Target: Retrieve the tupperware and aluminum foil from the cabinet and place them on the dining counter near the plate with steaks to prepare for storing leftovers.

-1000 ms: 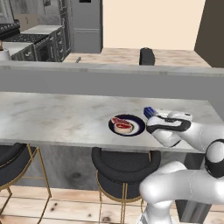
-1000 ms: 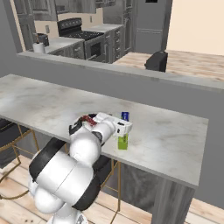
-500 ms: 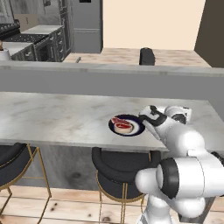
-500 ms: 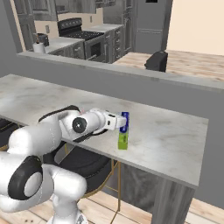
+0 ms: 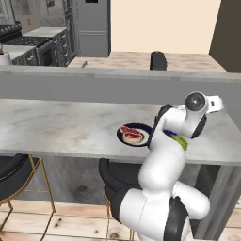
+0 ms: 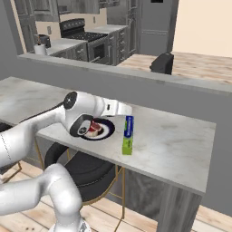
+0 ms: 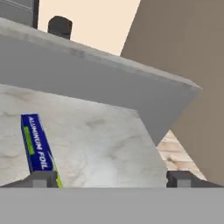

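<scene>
Blue aluminum foil (image 6: 128,134) carton, one steak plate (image 6: 100,130), marbled dining counter (image 6: 172,145)

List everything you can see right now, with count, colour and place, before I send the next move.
aluminum foil: 1, blue carton with lime-green end, lying flat on the dining counter just right of the plate
plate with steaks: 1, dark plate with red meat, on the dining counter near its front edge
dining counter: 1, light-grey marbled, raised grey back ledge
stools: 2 seen, black seats, gold legs, under the counter
stove: 1, black, far kitchen
refrigerator: 1, grey, far wall
gripper: 1, dark fingers spread open, holding nothing, above the counter beside the foil
</scene>
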